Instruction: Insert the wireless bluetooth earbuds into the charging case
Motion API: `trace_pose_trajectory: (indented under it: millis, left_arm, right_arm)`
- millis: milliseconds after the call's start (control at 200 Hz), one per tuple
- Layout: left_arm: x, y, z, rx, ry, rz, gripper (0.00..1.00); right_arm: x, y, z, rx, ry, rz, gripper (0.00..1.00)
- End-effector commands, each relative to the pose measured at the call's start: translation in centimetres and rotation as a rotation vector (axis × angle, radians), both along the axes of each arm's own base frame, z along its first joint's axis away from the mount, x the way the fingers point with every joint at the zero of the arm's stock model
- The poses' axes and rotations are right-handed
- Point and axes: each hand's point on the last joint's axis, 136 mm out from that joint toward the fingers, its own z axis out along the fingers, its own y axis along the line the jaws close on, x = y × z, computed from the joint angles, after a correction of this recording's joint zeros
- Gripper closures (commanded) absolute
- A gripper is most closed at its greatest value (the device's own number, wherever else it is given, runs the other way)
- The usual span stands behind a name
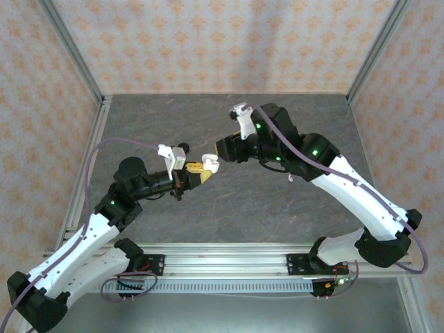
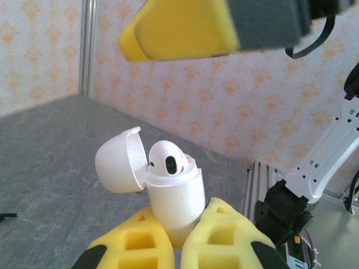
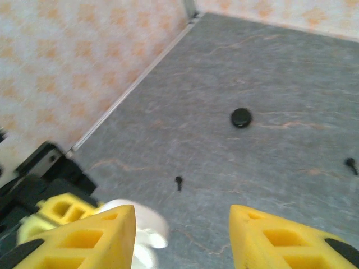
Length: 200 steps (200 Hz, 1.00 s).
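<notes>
"How many buds were there, then?"

"Four. One white earbud (image 2: 168, 159) sat in the open charging case (image 2: 178, 196), which the left gripper (image 2: 182, 217) had pinched at its base. One black earbud (image 3: 179, 182) and a second black earbud (image 3: 351, 163) lay well apart on the table (image 3: 291, 67), and a second white earbud lay there too."

"And the right gripper (image 3: 182, 218)?"

"Partly open and holding nothing, near the case's lid."

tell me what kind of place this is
Probably a robot test cell, not a home: a grey table boxed in by aluminium posts and patterned wall panels, with a left arm and right arm bolted by a rail at its near edge. The left fingers clamp an open case.
</notes>
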Motion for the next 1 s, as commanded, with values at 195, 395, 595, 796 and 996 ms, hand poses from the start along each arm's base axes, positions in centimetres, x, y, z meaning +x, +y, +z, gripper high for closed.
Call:
trace_pose_trajectory:
  millis: [195,395,595,796,996]
  left_arm:
    - [-0.2,0.3,0.2,0.023,-0.042,0.016,1.00]
    - [-0.1,0.4,-0.2,0.031,-0.041,0.023,1.00]
    - [-0.3,0.4,-0.9,0.059,-0.031,0.018,1.00]
    - [-0.2,0.4,-1.3,0.069,-0.027,0.018,1.00]
    - [-0.2,0.4,-1.6,0.087,-0.026,0.014,1.00]
  right_arm:
    - [4.7,-10.2,-5.6,-0.032,0.247,-0.437,0.53]
    - [5.6,-11.3,-8.7,0.075,0.320,-0.486,0.52]
    - [6.5,-17.8,-16.5,-0.097,0.517,-0.677,0.52]
    - [6.8,-23.0,-24.2,-0.204,0.708,-0.802,0.54]
    - [7.8,-25.7,-29.1,-0.254,0.807,-0.862,0.63]
